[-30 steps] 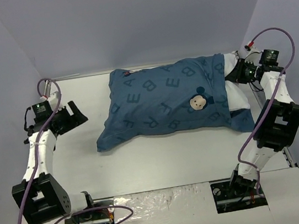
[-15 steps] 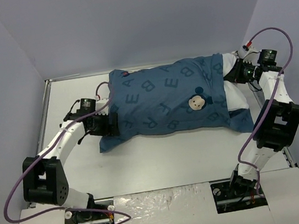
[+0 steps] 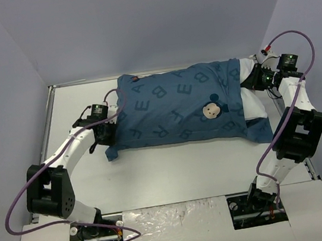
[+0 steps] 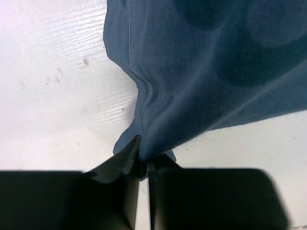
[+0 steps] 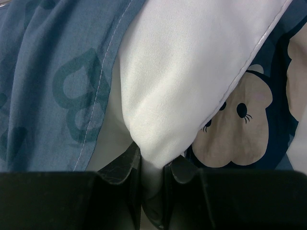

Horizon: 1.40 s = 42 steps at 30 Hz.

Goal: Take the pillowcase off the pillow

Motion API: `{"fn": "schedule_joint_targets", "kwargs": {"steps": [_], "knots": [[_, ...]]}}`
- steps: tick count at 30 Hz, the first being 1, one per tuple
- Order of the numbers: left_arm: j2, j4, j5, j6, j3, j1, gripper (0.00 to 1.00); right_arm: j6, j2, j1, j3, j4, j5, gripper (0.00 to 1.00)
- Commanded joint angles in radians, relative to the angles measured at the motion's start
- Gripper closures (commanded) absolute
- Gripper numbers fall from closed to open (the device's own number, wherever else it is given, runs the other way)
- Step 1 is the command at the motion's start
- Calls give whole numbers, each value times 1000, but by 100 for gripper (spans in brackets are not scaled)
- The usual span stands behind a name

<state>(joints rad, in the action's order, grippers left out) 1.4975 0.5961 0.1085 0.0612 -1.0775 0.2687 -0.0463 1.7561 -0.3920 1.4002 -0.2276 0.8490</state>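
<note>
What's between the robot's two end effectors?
The pillowcase, with the pillow inside, fills the whole stretch from the left end effector to the right end effector; the top view shows it.

Pillow (image 3: 255, 105) in pillowcase (image 3: 171, 107), protruding right; left claw (image 4: 143, 160) left corner, right claw (image 5: 152, 165) right.

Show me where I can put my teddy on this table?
The big white strip of table in front of the pillowcase, between the two arms, is bare. The far-left corner is bare too. The ends are crowded: the left tool pinches the pillowcase, the right tool pinches the pillow.
</note>
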Motion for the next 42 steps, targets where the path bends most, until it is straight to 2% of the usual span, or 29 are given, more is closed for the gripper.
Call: {"fn": "schedule_joint_targets", "kwargs": {"steps": [1,4,5,7,8,12,23,24,27,29,31,35,42], "knots": [[-52,-16,20,15,-19,-20,97,-15,-47,10,9,28,35,100],[-103,-19,36,58,-18,-106,98,-27,-55,12,19,20,33,100],[-133,-21,51,75,-18,-208,98,-30,-59,12,26,16,32,100],[-167,-33,98,121,-18,-332,98,-36,-66,10,37,11,21,100],[-184,-41,108,135,-18,-438,98,-36,-67,10,42,8,16,100],[-240,-39,82,177,-41,-574,98,-26,-79,-1,59,10,-1,100],[-195,-5,-6,207,-140,-638,98,8,-95,-87,92,25,15,100],[-192,-12,25,210,-139,-638,98,-30,-95,-78,80,22,16,100],[-191,-39,101,221,-102,-631,98,-244,-76,-15,48,-159,-54,100],[-201,-24,83,207,-65,-631,98,-360,-130,16,-53,-161,-122,100],[-210,-10,30,195,-42,-649,98,-385,-147,-42,-85,-157,-172,100],[-204,-2,22,204,-61,-723,98,-372,-119,-221,-76,-164,-137,100],[-158,8,19,232,-150,-746,98,-480,-106,-344,-49,-251,-129,100]]}}
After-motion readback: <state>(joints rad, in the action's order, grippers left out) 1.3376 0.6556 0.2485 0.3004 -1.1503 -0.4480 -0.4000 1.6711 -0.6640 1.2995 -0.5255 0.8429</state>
